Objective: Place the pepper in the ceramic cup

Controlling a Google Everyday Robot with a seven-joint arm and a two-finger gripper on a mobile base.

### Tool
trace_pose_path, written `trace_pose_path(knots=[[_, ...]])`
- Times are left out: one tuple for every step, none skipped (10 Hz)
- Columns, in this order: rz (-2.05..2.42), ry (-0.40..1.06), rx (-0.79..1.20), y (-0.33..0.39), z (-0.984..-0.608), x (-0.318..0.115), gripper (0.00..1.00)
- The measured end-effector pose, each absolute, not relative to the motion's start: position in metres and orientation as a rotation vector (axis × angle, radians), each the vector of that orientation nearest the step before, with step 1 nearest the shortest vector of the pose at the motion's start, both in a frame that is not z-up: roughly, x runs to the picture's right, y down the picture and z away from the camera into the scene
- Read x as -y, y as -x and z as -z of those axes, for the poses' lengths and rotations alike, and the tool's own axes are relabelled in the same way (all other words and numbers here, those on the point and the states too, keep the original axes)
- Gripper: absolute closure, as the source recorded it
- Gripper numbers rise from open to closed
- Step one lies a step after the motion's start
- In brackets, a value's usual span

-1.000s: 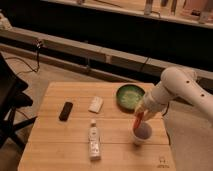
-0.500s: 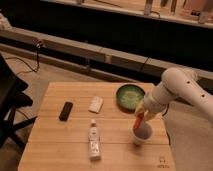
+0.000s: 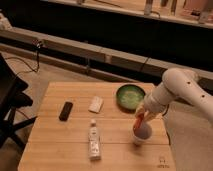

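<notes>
The ceramic cup (image 3: 142, 134) is small, pale grey-white with a lavender inside, and stands on the wooden table (image 3: 65, 145) near its right front. The red-orange pepper (image 3: 138, 121) hangs tip-down right over the cup's rim, its lower end at or just inside the opening. My gripper (image 3: 141, 114) is directly above the cup, at the end of the white arm coming in from the right, and holds the pepper's upper end.
A wide green bowl (image 3: 130, 96) sits just behind the cup. A clear bottle (image 3: 94, 139) lies at the front middle, a white packet (image 3: 95, 104) behind it, and a black rectangular object (image 3: 65, 110) to the left. A black chair (image 3: 10, 107) stands at the left.
</notes>
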State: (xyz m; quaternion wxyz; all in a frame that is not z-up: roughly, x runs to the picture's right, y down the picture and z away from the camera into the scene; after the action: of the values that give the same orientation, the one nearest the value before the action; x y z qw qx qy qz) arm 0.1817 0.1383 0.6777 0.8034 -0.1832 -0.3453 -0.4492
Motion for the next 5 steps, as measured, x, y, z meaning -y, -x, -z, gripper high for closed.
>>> trace_pose_path(knots=[[0.953,0.389,0.742,-0.186,-0.68,-0.144,1.0],[0.945,0.387,0.739,-0.19,-0.681,-0.149,1.0],[0.935,0.388,0.735,-0.197,-0.685,-0.154,1.0],[0.922,0.389,0.725,-0.205,-0.687,-0.157,1.0],[0.912,0.389,0.712,-0.213,-0.688,-0.159,1.0]])
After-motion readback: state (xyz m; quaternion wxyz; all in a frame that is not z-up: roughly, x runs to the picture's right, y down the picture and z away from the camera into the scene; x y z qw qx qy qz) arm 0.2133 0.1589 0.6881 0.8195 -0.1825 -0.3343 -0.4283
